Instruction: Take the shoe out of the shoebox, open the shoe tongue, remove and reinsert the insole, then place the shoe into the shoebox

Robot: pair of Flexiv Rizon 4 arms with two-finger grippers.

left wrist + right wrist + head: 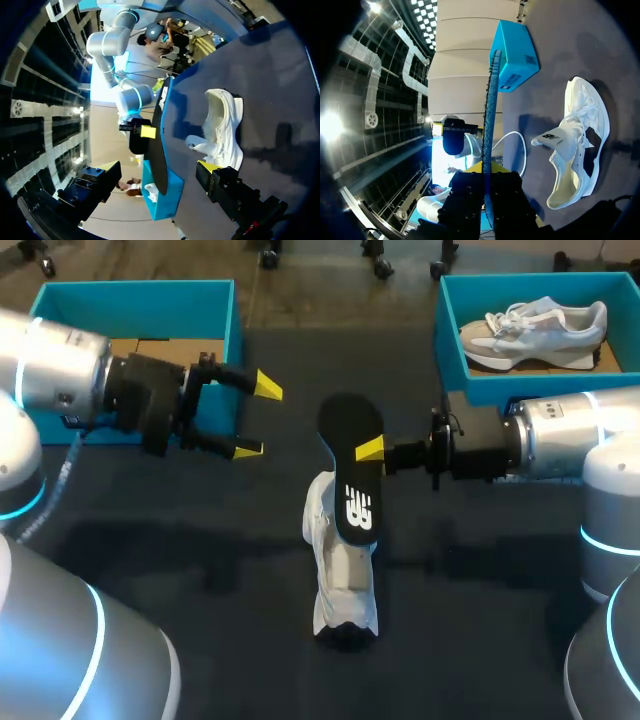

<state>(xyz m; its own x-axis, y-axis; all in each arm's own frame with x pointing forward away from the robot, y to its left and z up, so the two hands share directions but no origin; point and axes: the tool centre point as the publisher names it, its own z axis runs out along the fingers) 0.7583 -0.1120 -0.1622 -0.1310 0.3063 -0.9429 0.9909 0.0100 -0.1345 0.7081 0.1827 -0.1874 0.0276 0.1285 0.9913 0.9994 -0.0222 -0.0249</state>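
Here, white shoe (340,570) gaping, black insole (348,478) out

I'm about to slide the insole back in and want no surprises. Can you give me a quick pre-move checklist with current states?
1. Grip: right gripper shut on the insole: ok.
2. Access: tongue of the shoe pulled open, opening bare in the right wrist view: ok.
3. Clearance: left gripper open and apart from the shoe: ok.
4. Support: shoe held steady: not ok, nothing grips it.
5. Alignment: insole toe matched to shoe toe: cannot tell.
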